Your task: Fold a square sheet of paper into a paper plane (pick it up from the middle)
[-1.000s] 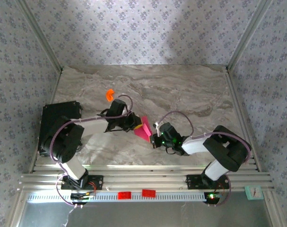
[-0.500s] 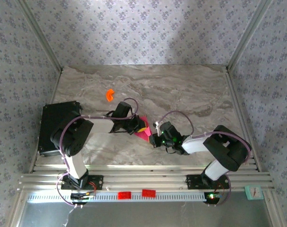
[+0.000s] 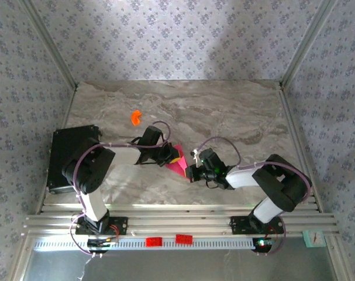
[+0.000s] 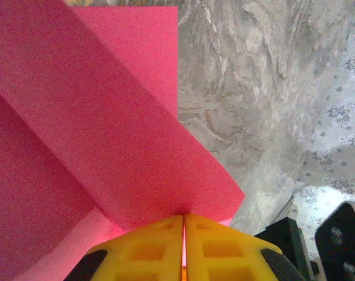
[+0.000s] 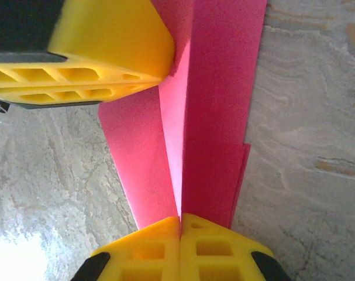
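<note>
the folded magenta-pink sheet of paper (image 3: 178, 163) is held near the middle of the bench (image 3: 235, 111), between the left arm (image 3: 116, 153) and the right arm (image 3: 247, 175). the left jaws are clamped together on one folded edge, and the right jaws are clamped on the opposite end, along a crease. whether the paper touches the bench cannot be told. a small orange piece (image 3: 135, 117) lies well apart, farther back on the left.

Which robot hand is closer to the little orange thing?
Left. In the top view the left gripper sits down-right of the orange piece; the right gripper is farther, past the pink paper.
</note>
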